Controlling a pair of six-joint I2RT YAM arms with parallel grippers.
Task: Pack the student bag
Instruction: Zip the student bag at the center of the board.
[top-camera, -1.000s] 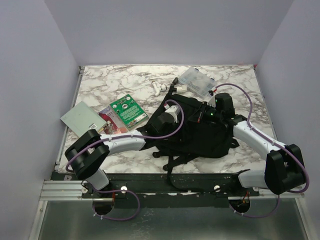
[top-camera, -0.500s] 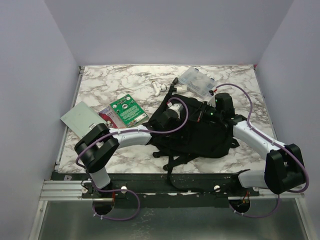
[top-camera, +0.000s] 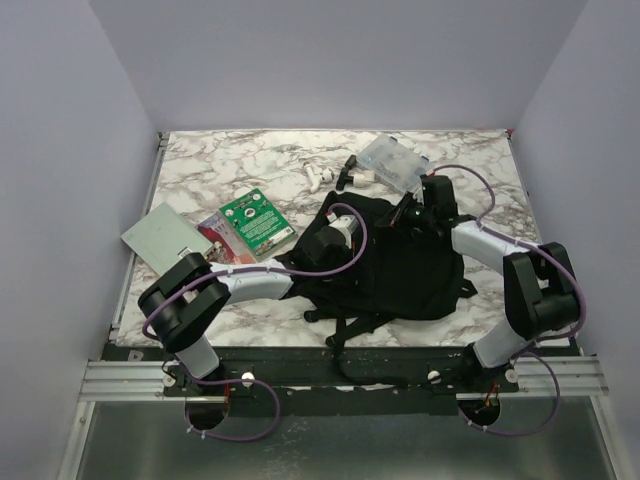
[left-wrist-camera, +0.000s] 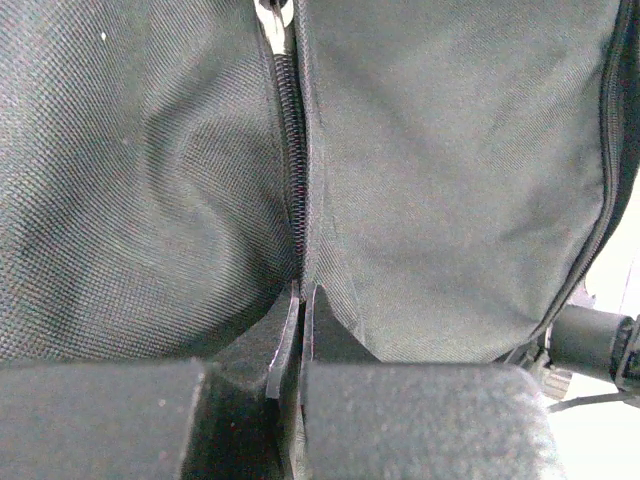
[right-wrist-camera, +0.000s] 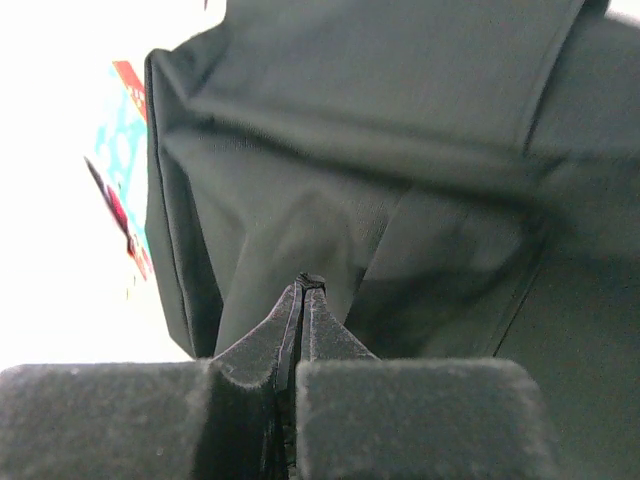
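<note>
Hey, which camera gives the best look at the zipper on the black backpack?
The left wrist view: the zipper runs down the middle, teeth visible, close up. The top view shows the whole backpack but no zipper detail; the right wrist view shows only folded fabric.

The top external camera sits high behind the near edge of the surface (top-camera: 250, 160). It is tilted down towards the far edge and stands far enough back to take in the surface from edge to edge. The left wrist camera rides just behind the left fingers (left-wrist-camera: 285, 345) and looks along them. It is so close to the student bag (top-camera: 400, 270) that black weave and a zip line (left-wrist-camera: 292, 150) fill its frame. The right wrist camera looks likewise past the right fingers (right-wrist-camera: 270, 340), equally near. All three views share the bag, which lies towards the surface's right edge.
</note>
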